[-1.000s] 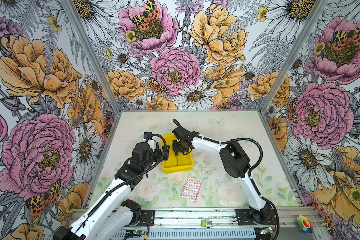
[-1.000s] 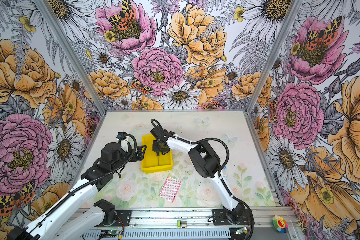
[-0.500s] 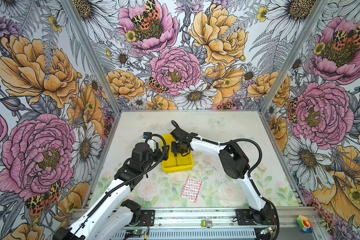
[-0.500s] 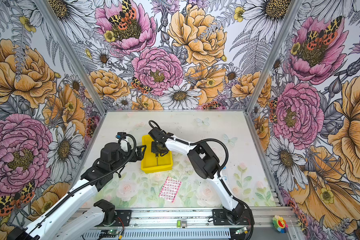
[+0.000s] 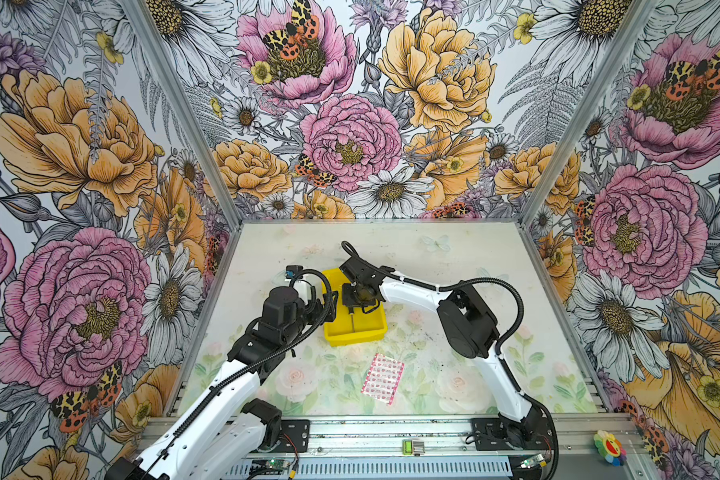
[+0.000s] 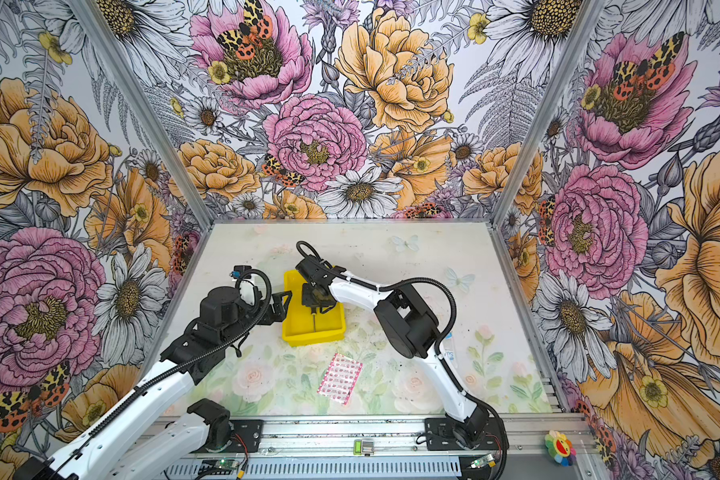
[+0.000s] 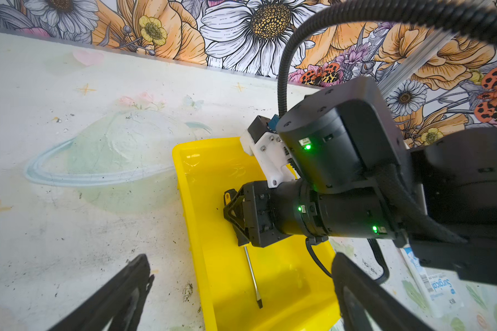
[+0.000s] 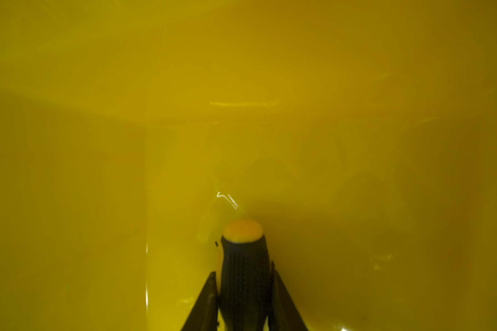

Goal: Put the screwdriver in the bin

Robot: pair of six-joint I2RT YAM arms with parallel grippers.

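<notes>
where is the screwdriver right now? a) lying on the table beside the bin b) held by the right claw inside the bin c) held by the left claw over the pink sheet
b: the right claw grips the screwdriver by its handle, with the shaft down between the walls of the bin.

Three walls (image 5: 350,124) closed the cell — all papered with huge pink and orange flowers, daisies and spotted moths. Aluminium posts (image 5: 179,104) ran up the corners. The tabletop (image 5: 454,257) was pale and scuffed, printed with faint roses and butterflies — evenly lit.
</notes>
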